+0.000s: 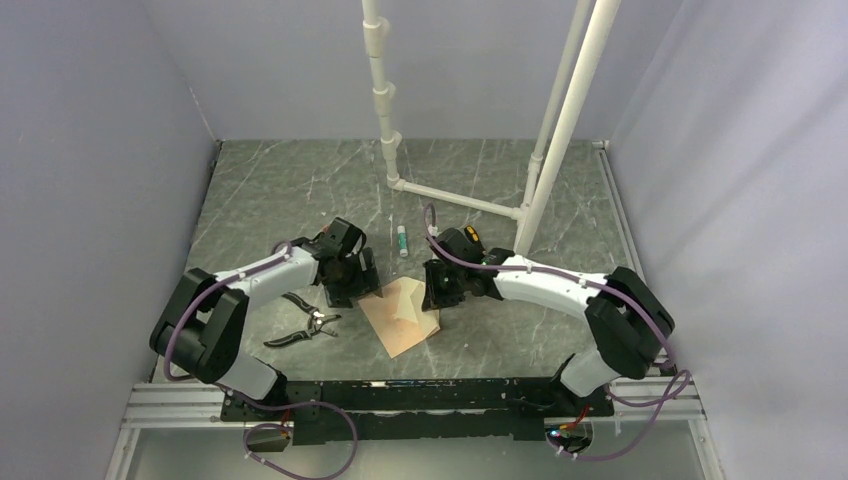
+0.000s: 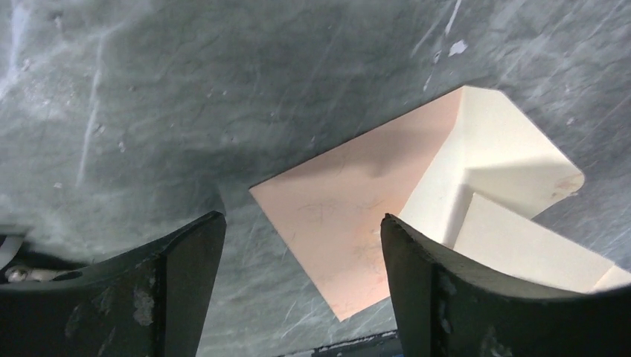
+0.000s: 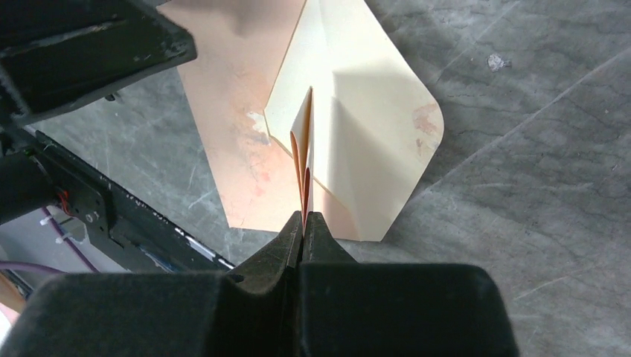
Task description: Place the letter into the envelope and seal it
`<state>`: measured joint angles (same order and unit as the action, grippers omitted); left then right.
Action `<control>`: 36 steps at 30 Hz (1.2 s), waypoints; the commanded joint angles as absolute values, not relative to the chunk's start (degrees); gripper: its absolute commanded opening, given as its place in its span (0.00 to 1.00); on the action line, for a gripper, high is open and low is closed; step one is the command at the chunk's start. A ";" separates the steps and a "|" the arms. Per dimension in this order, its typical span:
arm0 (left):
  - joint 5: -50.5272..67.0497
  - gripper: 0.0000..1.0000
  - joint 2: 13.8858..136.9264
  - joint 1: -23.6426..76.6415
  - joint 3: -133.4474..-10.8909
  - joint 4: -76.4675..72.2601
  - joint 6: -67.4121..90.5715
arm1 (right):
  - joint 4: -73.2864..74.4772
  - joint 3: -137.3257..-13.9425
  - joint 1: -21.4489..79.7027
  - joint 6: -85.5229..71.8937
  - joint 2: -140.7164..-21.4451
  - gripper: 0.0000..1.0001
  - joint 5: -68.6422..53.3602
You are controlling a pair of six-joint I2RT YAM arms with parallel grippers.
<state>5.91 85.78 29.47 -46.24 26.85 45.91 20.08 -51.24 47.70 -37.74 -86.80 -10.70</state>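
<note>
Two arms reach in from the near edge of the table (image 1: 280, 190) and meet over its middle. Nearest of the loose things, a pair of black-handled pliers (image 1: 305, 325) lies left of centre, handles splayed, apart from the paper.

Just right of the pliers, the envelope (image 1: 400, 320) lies flat on the table, roughly midway between the left and right edges and somewhat nearer the near edge than the far one. It sits skewed, with one corner pointing at the near edge. Its pinkish-tan body (image 2: 342, 216) faces up, and the flap (image 3: 372, 111) is open toward the right, showing its paler inner face.

The left gripper (image 1: 354, 288) hangs over the envelope's far-left corner. Its fingers (image 2: 186, 260) are spread wide, holding nothing, and in the wrist view that corner lies below the gap between them.

The right gripper (image 1: 438, 294) stands at the envelope's right side with its fingers pressed together. They pinch a thin raised fold of paper at the flap (image 3: 303, 216), which is lifted edge-on off the table. Whether a sheet lies inside the envelope cannot be told.

Beyond both grippers, a small white tube with a green end (image 1: 402, 240) lies alone. Farther back, a white pipe frame (image 1: 455, 198) rises near the far edge.
</note>
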 commanded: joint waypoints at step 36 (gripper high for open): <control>15.56 0.74 87.21 29.36 -39.07 24.60 61.21 | 8.25 -50.73 46.19 -28.23 -95.15 0.00 -16.56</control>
